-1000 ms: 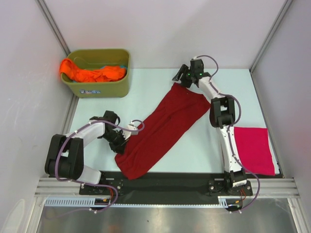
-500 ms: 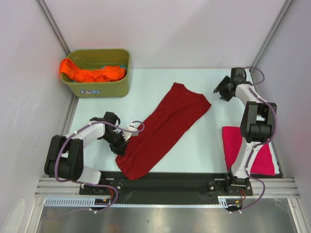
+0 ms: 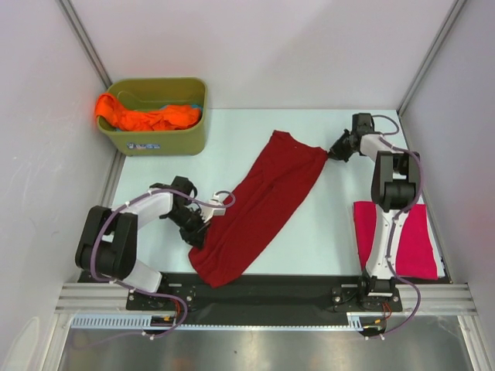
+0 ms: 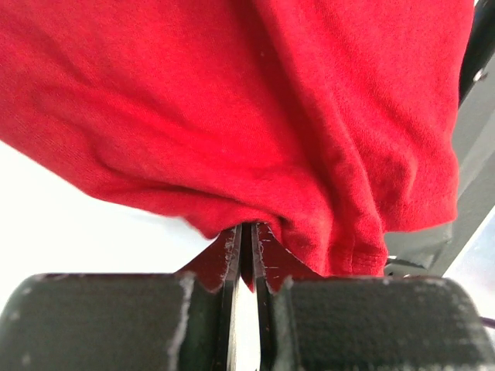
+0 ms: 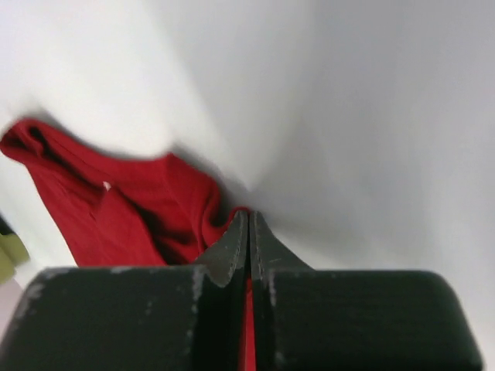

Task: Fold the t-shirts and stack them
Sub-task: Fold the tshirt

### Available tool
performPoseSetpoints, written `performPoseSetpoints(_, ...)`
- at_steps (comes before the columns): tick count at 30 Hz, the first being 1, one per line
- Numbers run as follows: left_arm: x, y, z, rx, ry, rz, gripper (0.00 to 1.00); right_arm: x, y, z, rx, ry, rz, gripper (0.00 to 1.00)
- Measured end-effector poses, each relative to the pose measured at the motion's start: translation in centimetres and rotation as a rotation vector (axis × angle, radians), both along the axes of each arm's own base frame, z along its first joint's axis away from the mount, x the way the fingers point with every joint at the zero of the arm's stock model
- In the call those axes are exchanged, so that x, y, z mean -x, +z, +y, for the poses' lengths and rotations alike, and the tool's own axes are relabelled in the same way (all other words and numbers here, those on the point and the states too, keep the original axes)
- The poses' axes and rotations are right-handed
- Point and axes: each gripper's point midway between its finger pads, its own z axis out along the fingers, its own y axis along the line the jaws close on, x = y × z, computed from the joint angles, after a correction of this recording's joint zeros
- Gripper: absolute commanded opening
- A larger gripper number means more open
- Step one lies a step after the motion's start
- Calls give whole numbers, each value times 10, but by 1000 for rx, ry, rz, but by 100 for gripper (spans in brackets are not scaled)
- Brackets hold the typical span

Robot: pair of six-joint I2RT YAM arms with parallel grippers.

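The dark red t-shirt lies in a long diagonal strip across the table's middle. My left gripper is shut on its near left edge; in the left wrist view the red cloth bunches over the gripper, with a fold pinched between the jaws. My right gripper is shut on the shirt's far right corner, and the right wrist view shows red cloth running into the gripper. A magenta-pink t-shirt lies folded at the right. An orange t-shirt hangs out of the tub.
The olive-green tub stands at the far left corner. White walls close in the table on the left, back and right. A black rail runs along the near edge by the arm bases.
My right gripper left the shirt's collar, swung out to the right, then came back and shut on the far right corner. The left gripper shifted slightly right, still holding the edge.
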Motion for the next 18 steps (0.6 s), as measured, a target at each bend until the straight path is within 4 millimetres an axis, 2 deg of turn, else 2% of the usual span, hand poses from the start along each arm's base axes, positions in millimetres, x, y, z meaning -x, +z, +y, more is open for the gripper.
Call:
performPoseSetpoints(5,-16,5,-19,38,-1,25,10,-66,4,22,-51,22,-96,0)
performPoseSetpoints(10,-27,7,-44,66,-23,28,10,-135,8,60,-99,44,-227,0)
performPoseSetpoints(13,-25,4,-62,76,-34,44,11,-159,11,79,-132,41,-285,0)
performPoseSetpoints(16,-18,-1,-82,69,-49,69,11,-169,10,92,-169,17,-314,0)
performPoseSetpoints(18,-14,-1,-95,68,-55,76,14,-173,11,92,-179,-9,-329,4)
